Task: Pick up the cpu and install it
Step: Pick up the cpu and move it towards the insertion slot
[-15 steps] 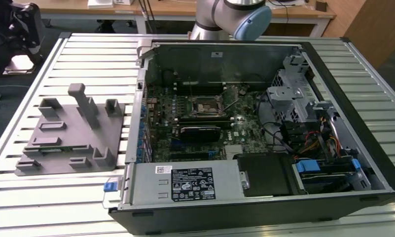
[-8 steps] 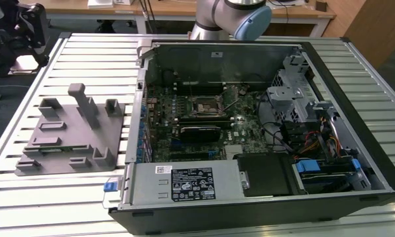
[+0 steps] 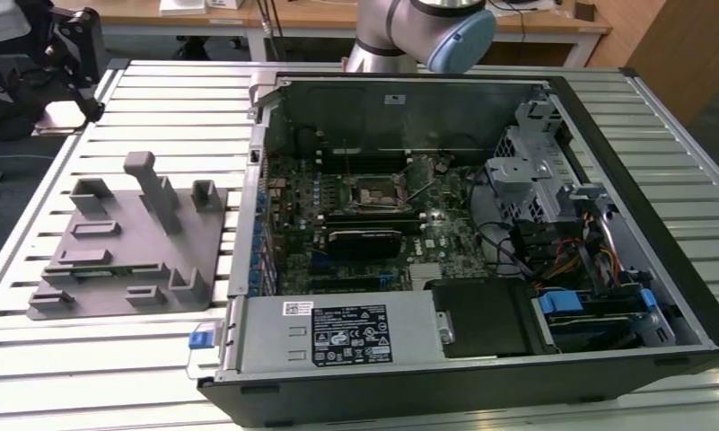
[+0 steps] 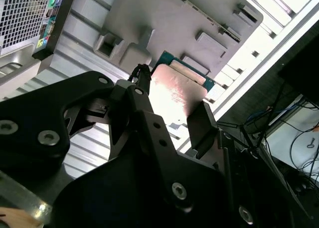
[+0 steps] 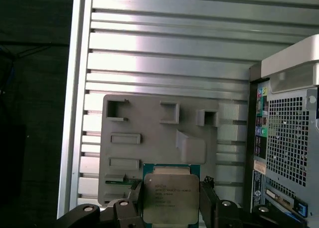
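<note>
My gripper (image 5: 170,204) is closed on the small flat square cpu (image 5: 169,195) with shiny silver metal top, one black finger (image 5: 133,202) on each side. The cpu is over the grey plastic holder plate (image 5: 149,123), near the black computer case (image 5: 289,138)

Both fingers (image 5: 208,204) tight against the cpu (image 5: 169,198)

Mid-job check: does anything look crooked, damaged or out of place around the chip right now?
Nothing stands out. In the first wrist view the cpu sits square between the hand's fingers, over the grey fixture plate. No tilt or damage shows.
</note>
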Motion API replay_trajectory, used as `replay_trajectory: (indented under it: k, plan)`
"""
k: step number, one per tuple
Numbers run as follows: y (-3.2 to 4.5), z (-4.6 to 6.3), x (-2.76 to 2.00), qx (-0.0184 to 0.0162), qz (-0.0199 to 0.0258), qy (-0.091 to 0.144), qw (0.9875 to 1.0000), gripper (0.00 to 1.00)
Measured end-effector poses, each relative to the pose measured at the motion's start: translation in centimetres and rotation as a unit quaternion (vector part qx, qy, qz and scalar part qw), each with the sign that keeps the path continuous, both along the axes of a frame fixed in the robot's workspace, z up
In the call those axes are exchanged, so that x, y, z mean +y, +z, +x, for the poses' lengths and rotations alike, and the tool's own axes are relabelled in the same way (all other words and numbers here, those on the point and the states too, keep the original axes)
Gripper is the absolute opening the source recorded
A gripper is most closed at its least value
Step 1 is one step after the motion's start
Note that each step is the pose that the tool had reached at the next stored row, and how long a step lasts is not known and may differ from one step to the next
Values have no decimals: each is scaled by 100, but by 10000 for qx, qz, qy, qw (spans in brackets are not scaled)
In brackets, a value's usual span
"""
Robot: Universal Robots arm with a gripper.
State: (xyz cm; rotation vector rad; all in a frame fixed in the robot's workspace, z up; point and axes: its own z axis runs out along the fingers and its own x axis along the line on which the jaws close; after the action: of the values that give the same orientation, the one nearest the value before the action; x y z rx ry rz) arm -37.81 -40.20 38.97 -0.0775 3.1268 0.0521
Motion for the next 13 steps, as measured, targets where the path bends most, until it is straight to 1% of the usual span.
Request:
replay_trajectory:
  k: [9, 13]
  plan:
    - [-8, 108, 0, 0, 0, 0, 10000, 54]
    - [-11, 180, 0, 0, 0, 0, 10000, 54]
